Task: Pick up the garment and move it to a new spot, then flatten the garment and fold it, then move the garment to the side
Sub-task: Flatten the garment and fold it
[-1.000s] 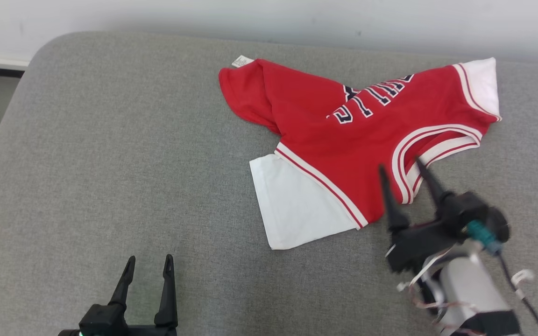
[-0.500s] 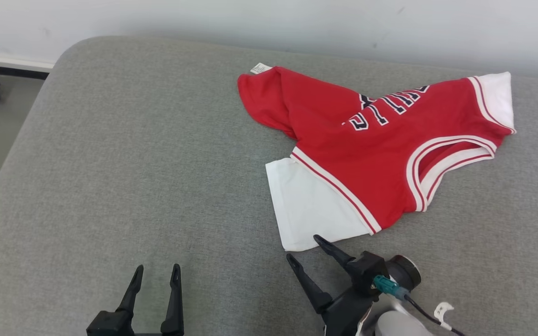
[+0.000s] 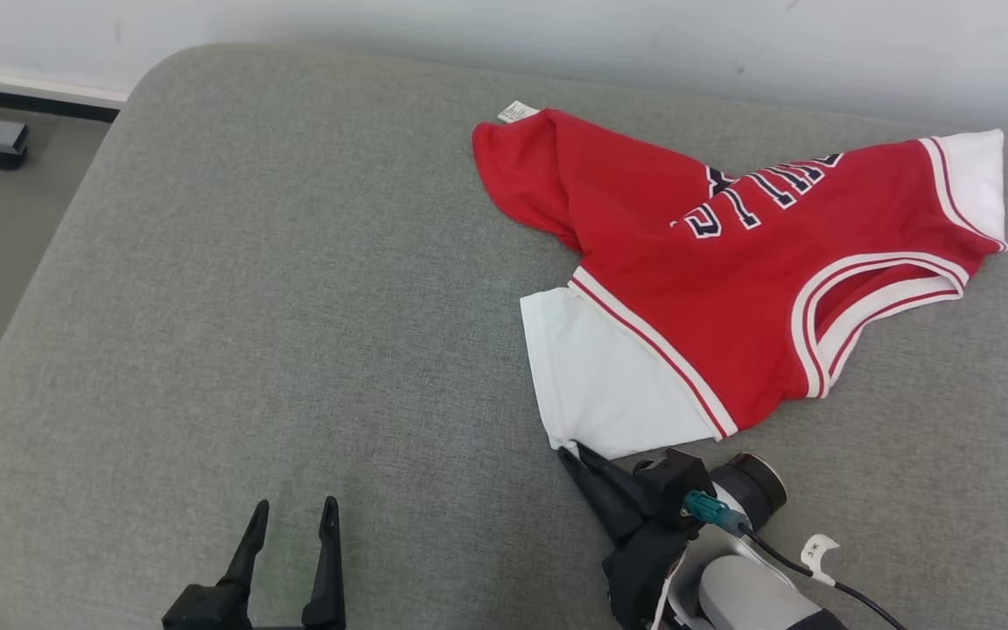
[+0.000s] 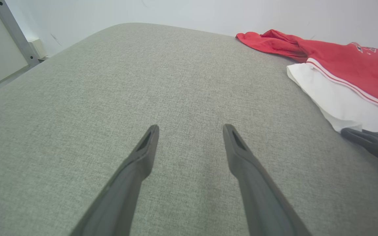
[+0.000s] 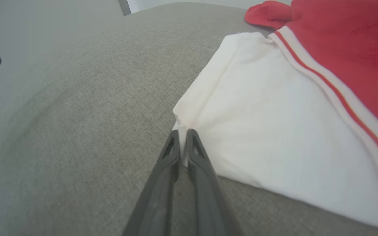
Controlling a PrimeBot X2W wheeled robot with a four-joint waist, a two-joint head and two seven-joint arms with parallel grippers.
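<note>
my right gripper (image 5: 183,133) is pinched shut on the near white corner of the garment (image 3: 714,297), thin cloth between the tips. garment lies rumpled, red side up, at the far right of the grey cushion (image 3: 233,289). my left gripper (image 3: 292,512) is spread open, well apart from it.

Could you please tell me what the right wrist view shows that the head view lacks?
Right wrist view adds: the right gripper closed on a corner of the white sleeve, cloth pinched between its fingertips. Head view adds: the dark chest lettering, the small white label, the open left gripper. Shared: the red-and-white knit jersey on the grey fabric cushion.
</note>
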